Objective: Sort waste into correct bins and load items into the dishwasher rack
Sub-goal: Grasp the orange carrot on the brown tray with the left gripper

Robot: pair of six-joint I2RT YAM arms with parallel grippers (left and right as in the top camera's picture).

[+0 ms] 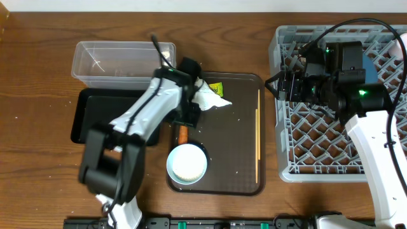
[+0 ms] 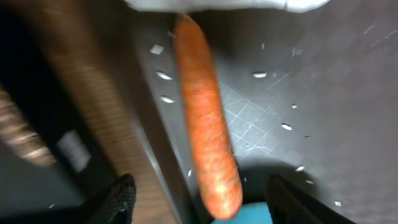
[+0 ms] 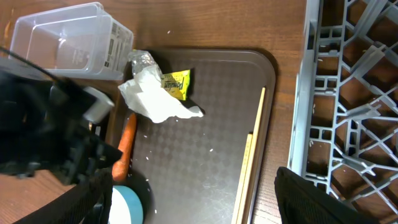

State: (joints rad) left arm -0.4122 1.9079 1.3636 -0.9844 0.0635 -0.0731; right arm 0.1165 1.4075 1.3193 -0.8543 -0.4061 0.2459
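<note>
Orange carrot (image 2: 205, 124) runs lengthwise between my left jaws. They stand released, 1 finger on each side of its blunt end with a gap at both flanks, so nothing is grasped yet. It lies on the brown serving tray (image 1: 241, 127), close along the raised rim. That rim sits between the carrot and my outer finger (image 2: 121, 198), and I judge it the main hazard: come down as I am and that finger lands on the rim, not the tray floor. I would nudge the jaws inward and further up the carrot toward its middle, then clench slowly so it cannot roll or pivot.

Just ahead of the jaws the crumpled napkin (image 1: 206, 97) overlaps the carrot's far end, so I would lift straight up. Just behind them sits the pale bowl (image 1: 187, 163), too close for a backward sweep. The black tray (image 1: 102, 117) lies outside the outer finger, and the clear tub (image 1: 121, 60) is ahead of that.

My right jaws hang released and empty above the dishwasher rack (image 1: 318, 140).
</note>
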